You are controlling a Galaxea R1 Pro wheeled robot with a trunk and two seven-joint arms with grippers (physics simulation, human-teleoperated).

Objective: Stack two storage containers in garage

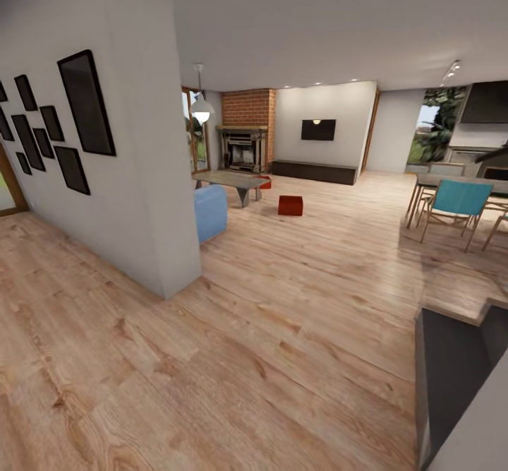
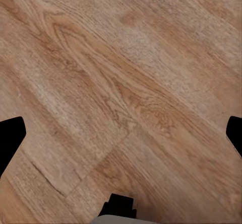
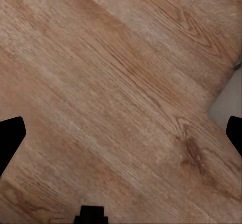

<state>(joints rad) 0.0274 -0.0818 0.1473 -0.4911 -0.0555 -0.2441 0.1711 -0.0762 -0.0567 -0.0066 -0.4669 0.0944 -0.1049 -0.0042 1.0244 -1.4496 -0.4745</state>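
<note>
Far across the living room's light wood plank flooring (image 1: 282, 330), one red-orange storage container (image 1: 290, 205) stands in the open. A second storage container (image 1: 264, 182) peeks out behind the grey low table (image 1: 233, 180), mostly hidden by it. My left gripper (image 2: 121, 133) hangs over bare planks with its black fingers (image 2: 11, 136) spread wide and nothing between them. My right gripper (image 3: 121, 133) is likewise open above the planks, fingers (image 3: 11, 136) far apart. Both containers are well beyond reach of either arm.
A white partition wall (image 1: 141, 174) with black frames juts out on the left; a blue sofa (image 1: 210, 212) sits behind its corner. A dining table with a turquoise chair (image 1: 458, 203) stands right. A dark counter (image 1: 451, 372) fills the near right corner. A brick fireplace (image 1: 245, 147) is at the back.
</note>
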